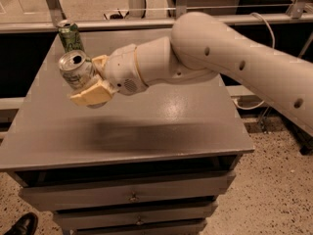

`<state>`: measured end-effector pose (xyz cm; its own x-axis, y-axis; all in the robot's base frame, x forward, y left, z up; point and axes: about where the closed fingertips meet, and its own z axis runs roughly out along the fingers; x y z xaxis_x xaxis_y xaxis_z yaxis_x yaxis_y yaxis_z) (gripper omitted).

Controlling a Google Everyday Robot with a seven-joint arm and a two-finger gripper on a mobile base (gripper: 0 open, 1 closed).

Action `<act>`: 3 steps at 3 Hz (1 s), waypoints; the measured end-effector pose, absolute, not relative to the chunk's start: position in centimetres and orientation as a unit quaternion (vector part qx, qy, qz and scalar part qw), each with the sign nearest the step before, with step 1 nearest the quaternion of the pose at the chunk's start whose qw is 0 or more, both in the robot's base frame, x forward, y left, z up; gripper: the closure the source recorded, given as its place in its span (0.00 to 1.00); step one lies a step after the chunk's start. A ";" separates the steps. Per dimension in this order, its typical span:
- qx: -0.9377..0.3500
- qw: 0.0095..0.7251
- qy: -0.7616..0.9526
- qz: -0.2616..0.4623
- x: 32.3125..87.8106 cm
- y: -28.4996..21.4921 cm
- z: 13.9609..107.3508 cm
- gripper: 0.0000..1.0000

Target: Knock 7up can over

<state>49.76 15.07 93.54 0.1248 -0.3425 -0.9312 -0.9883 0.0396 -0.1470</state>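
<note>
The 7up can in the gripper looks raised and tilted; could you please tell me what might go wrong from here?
1. The gripper holds the 7up can tilted near the left edge of the table; released here, it might roll off onto the floor.
2. The green can stands close behind; a sideways swing could topple it instead.

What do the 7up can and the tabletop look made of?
The 7up can: thin metal, probably aluminium; shiny silver top, glossy printed wall. The tabletop: smooth grey, painted metal or laminate, can't tell; soft glare. The gripper, over the table's left side, is shut on the can.
</note>
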 end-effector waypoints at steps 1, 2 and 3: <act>-0.666 0.418 0.554 0.274 50.8 14.1 95.0 1.00; -0.732 0.353 0.546 0.204 51.1 13.5 94.1 1.00; -0.797 0.245 0.539 0.116 51.5 12.4 89.5 1.00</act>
<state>51.52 12.39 89.46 0.3916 -0.8027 -0.4499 -0.9168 -0.2985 -0.2655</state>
